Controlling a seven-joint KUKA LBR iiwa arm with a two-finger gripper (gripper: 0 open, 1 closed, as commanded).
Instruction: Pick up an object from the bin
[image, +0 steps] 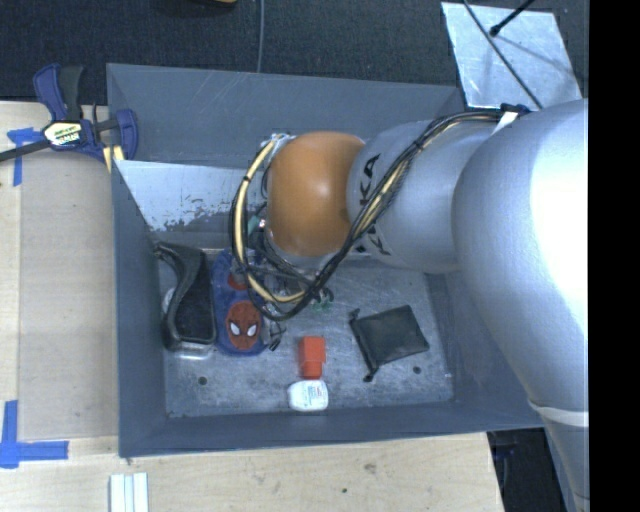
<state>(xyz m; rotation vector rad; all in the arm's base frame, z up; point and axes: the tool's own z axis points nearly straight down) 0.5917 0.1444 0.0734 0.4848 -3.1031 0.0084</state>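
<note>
We're looking down into the grey bin, and the arm reaches in from the right, with its orange cover hanging over the back-left part of the floor. The gripper sits low beneath that cover among looped cables. Whether it's apart or together we cannot tell, because the cover and the cables hide it.

Nearest to it is the blue-and-red Spider-Man toy. The masked face lies just below and left of the gripper's end in this view, and the toy's upper part is tucked under the cables. Its long axis runs up and down the view, roughly in line with the bin's left wall. We judge this to be the likely target (nothing else is as close), though we don't see it held.

Hard against the toy's left side is a black curved handle-shaped thing, lying parallel to it. There's little room on that flank, so a closing gripper could catch both. To the right there's more room. A small orange block sits nearby, a white cap-like piece lies below it, and a dark flat pad is well apart.

The floor is scuffed, speckled metal, flat and hard, and a rounded toy could slide on it.
</note>
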